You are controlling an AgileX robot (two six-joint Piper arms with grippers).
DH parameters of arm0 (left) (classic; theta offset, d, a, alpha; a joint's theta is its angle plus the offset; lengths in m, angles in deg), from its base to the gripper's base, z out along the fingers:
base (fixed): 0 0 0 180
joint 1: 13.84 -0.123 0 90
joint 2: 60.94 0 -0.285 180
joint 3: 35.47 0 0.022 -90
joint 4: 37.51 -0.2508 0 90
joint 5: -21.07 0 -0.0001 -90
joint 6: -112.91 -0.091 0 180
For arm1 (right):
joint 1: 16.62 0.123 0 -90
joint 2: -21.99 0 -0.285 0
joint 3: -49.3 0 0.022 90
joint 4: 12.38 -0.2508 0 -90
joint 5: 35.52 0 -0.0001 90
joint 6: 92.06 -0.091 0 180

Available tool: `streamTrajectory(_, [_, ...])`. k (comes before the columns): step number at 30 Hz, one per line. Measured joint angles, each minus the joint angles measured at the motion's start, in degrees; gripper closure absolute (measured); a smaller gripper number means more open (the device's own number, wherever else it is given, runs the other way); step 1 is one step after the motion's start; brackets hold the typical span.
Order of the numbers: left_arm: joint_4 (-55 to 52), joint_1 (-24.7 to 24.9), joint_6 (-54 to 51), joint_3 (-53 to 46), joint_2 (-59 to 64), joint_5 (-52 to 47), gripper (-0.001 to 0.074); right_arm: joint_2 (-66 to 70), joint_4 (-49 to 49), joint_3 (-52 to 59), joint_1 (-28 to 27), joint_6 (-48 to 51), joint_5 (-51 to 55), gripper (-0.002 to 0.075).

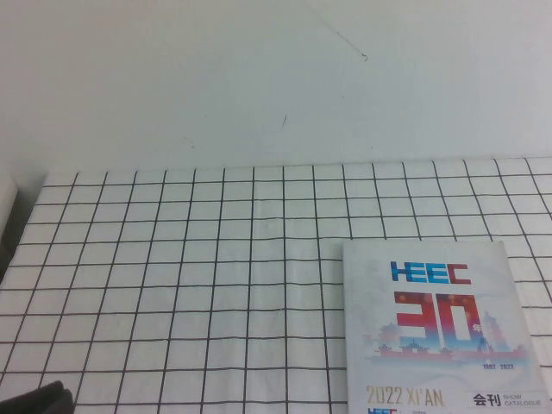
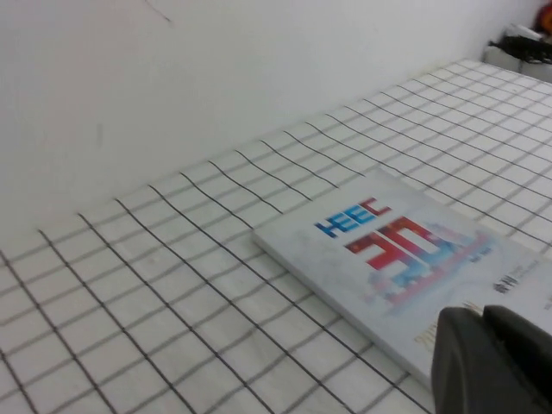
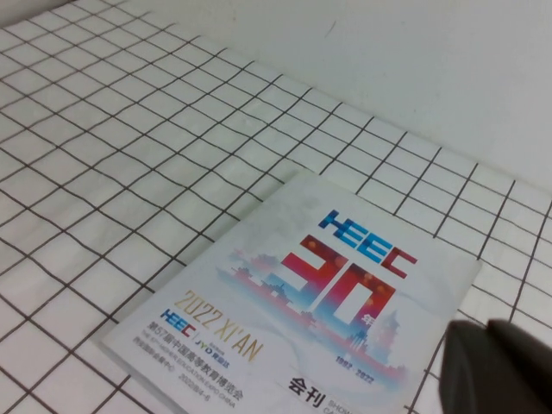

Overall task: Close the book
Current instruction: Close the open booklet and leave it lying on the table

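book (image 1: pixel 444 332) closed, flat | left gripper (image 2: pixel 487 349) low, front-left | right gripper (image 3: pixel 500 366) near book | grips: cannot tell

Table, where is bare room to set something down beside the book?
The checked cloth is bare across left and middle, from the wall to the near edge, and in the strip between wall and book. The book fills the near right. The left claw sits at the near left corner, the right claw by the book.

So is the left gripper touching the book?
Apart. The high view shows the left gripper at the near left edge, checked cloth between it and the book. The right gripper shows only in its wrist view, by the book.
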Motion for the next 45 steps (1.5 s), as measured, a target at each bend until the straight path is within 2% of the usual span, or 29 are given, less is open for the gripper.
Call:
streamTrajectory(4, [-5.22, 0.00, 0.00, -2.21, -1.53, 3.55, 0.0738, 0.00, 0.09, 3.32, 0.00, -0.21, -3.53, 0.0729])
streamTrajectory(18, [-6.81, 0.00, 0.11, -2.35, -1.68, -3.62, 0.0738, 0.00, 0.09, 11.70, 0.00, -0.21, -3.02, 0.0729])
streamTrajectory(23, [-14.36, -1.77, 4.85, -2.74, -2.52, -3.83, 0.0738, 0.00, 0.09, 12.18, 0.00, -0.21, -3.62, 0.0729])
streamTrajectory(26, [-17.24, -5.22, 5.74, -5.44, -2.76, -0.98, 0.0738, 0.00, 0.09, 12.18, 0.00, -0.21, -3.72, 0.0729])
streamTrajectory(34, [-16.49, -18.76, 6.09, -18.58, -2.89, 15.93, 0.0738, 0.00, 0.09, 12.18, 0.00, -0.21, -3.83, 0.0729])
streamTrajectory(41, [-14.80, -30.37, 6.09, -24.42, -10.43, 12.77, 0.0738, 0.00, 0.09, 12.18, 0.00, -0.21, -3.83, 0.0729])
streamTrajectory(45, [-14.67, -34.61, 6.09, -27.14, -13.45, 10.20, 0.0738, 0.00, 0.09, 12.18, 0.00, -0.21, -3.83, 0.0729])
